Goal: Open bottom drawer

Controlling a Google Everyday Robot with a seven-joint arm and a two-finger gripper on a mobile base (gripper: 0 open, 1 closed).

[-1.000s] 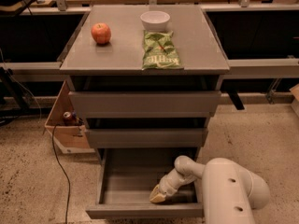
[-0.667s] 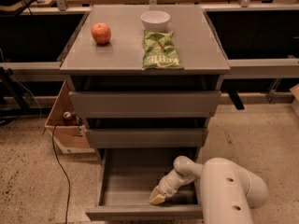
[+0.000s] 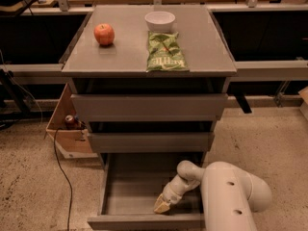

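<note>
The bottom drawer (image 3: 144,221) of the grey cabinet stands pulled out towards me, its shallow grey box showing with nothing in it but the gripper. My gripper (image 3: 161,206) reaches down into the drawer, its yellowish tip just behind the drawer's front panel, right of the middle. The white arm (image 3: 231,196) comes in from the lower right. The top drawer (image 3: 149,107) and the middle drawer (image 3: 150,142) above are pushed in.
On the cabinet top lie a red apple (image 3: 104,33), a white bowl (image 3: 160,19) and a green chip bag (image 3: 165,52). A cardboard box (image 3: 65,134) holding a can sits on the floor at the cabinet's left, with a black cable (image 3: 61,172) beside it. A long bench runs behind.
The gripper has stayed inside the drawer at about the same spot. The drawer stands slightly further out than before.
</note>
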